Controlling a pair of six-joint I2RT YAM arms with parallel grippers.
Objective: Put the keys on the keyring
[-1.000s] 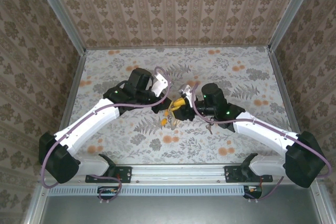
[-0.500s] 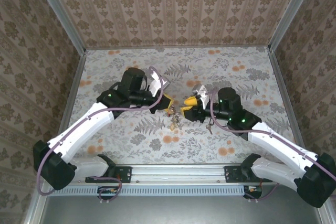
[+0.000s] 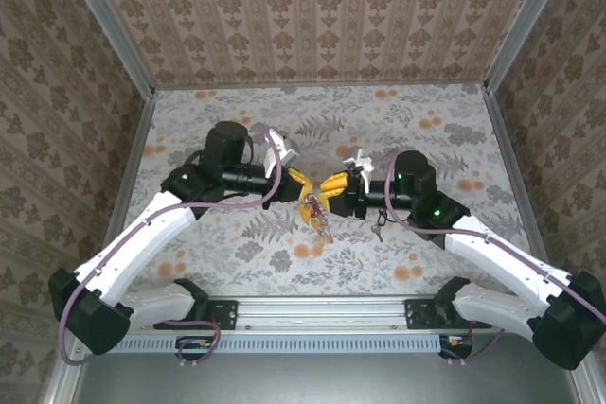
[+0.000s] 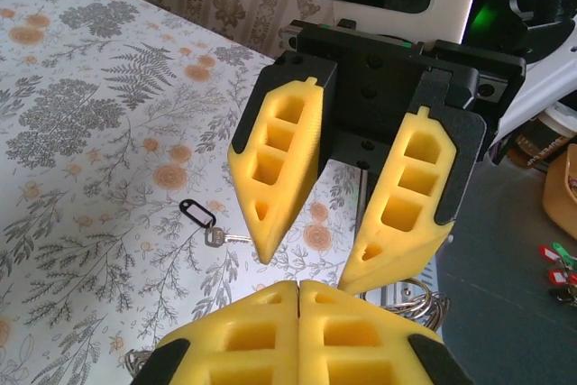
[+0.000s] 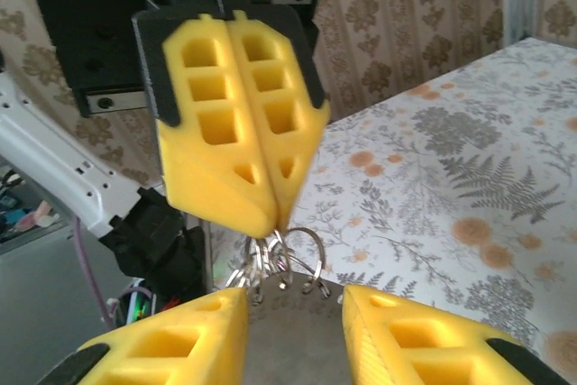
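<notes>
The keyring (image 3: pixel 319 218), a bunch of thin metal rings with small keys, hangs over the middle of the table. My left gripper (image 3: pixel 305 182) is shut, and the rings (image 5: pixel 287 254) hang from its pinched yellow fingertips. My right gripper (image 3: pixel 329 186) faces it tip to tip, open, its fingers (image 5: pixel 180 344) standing on either side just below the rings. A dull grey patch between those fingers is too blurred to name. In the left wrist view the rings (image 4: pixel 416 302) show beside my left gripper (image 4: pixel 298 284). One loose key (image 4: pixel 221 238) with a black tag lies flat on the table.
The loose key (image 3: pixel 377 229) lies under the right forearm, right of the bunch. Patterned walls close the table (image 3: pixel 445 139) on three sides and a metal rail (image 3: pixel 322 314) runs along the near edge. Red and green tags (image 4: pixel 554 257) lie beyond the table edge.
Both grippers have drawn level and now point straight at each other above the bunch. The right gripper's fingers have come closer together. The left arm has risen.
</notes>
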